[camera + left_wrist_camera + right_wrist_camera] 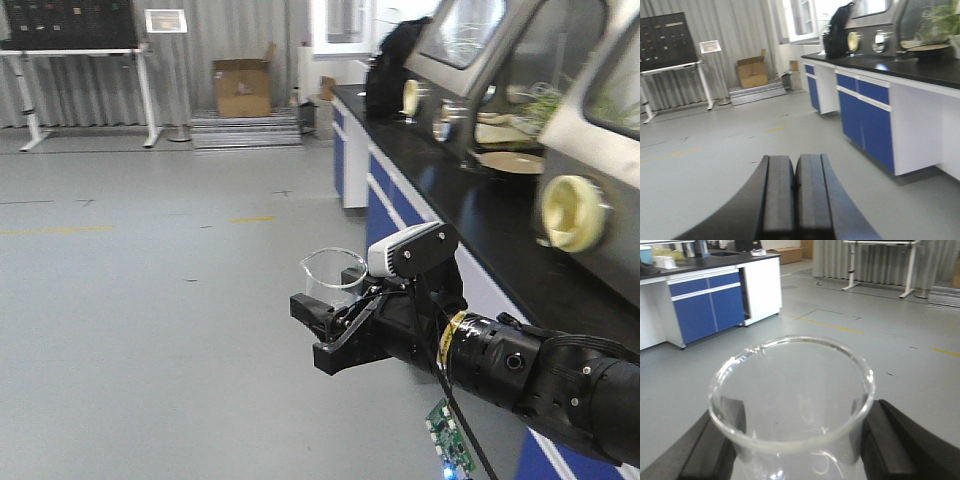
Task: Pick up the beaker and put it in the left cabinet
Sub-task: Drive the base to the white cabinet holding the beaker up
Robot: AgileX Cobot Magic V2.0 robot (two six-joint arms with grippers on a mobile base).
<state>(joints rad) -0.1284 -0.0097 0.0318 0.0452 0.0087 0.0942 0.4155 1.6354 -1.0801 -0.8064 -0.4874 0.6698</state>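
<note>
Our right tool [795, 442] pinches the small clear glass beaker [790, 390] upright, in mid-air above the grey floor [150, 300], near the black tabletop [480, 210]. Our left tool [795, 195] is pressed together, empty. A white wall cabinet shows in part at the back. Smooth glass may slip if we swing sharply, or strike that tabletop's edge when turning.

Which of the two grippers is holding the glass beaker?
The right gripper: the beaker sits clamped between its black fingers. The left gripper is shut, with nothing between its jaws.
</note>
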